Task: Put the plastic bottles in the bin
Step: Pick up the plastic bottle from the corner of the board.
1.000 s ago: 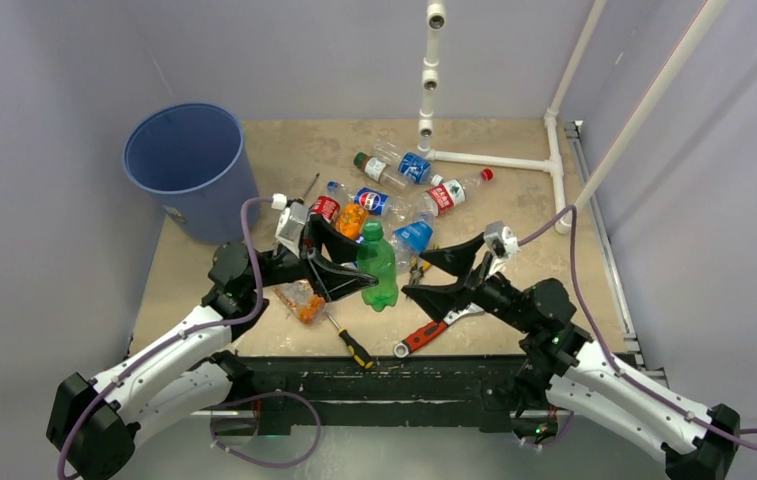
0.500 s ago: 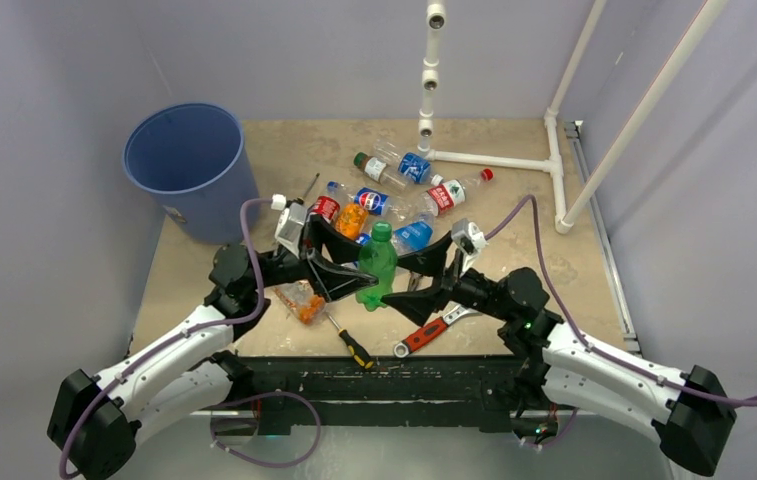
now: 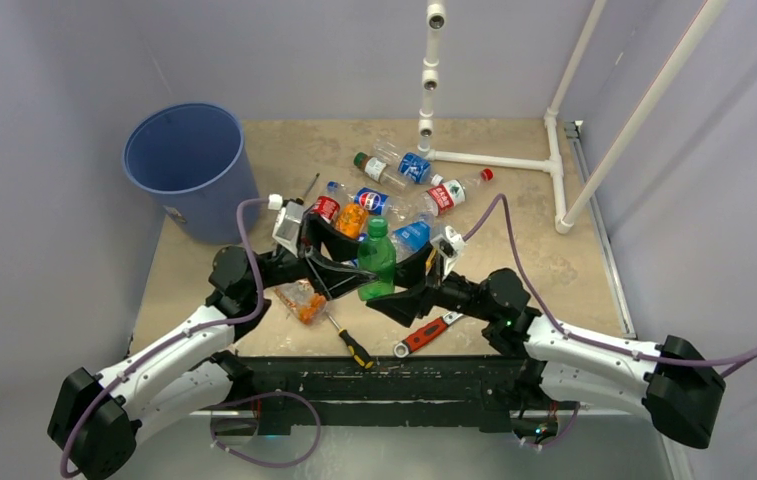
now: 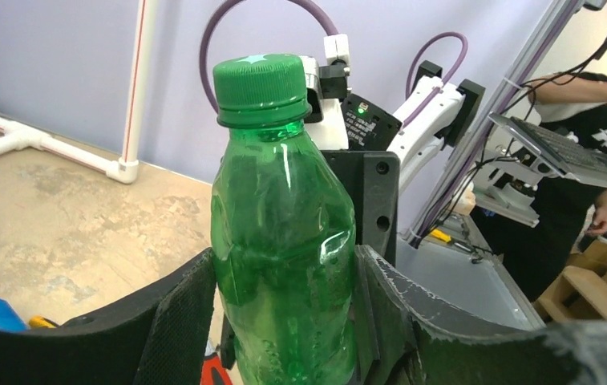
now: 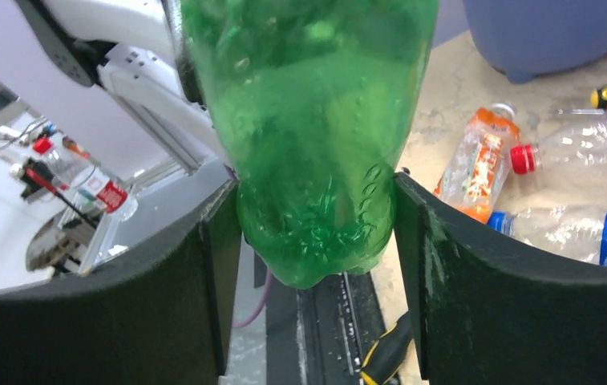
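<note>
A green bottle [image 3: 377, 258] stands upright above the table's front middle, and my left gripper [image 3: 354, 272] is shut on its body. In the left wrist view the bottle [image 4: 284, 241] fills the gap between the left gripper's pads [image 4: 284, 269]. My right gripper [image 3: 384, 287] is open, its fingers on either side of the bottle's base [image 5: 316, 120]; the right gripper [image 5: 316, 210] is partly open and closing. The blue bin [image 3: 189, 165] stands at the far left. Several other bottles [image 3: 412, 235] lie behind, and a crushed orange one [image 3: 301, 298] lies near the left arm.
A yellow-black screwdriver [image 3: 352, 342] and a red wrench [image 3: 422, 335] lie by the front edge. A white pipe frame [image 3: 494, 160] stands at the back right. A thin screwdriver [image 3: 309, 187] lies beside the bin. The right wrist view shows the bin [image 5: 548, 32] and an orange bottle [image 5: 480, 164].
My right arm has swung left, bringing its open gripper around the base of the green bottle. My left gripper has held the bottle at the same height and stayed shut on it.
</note>
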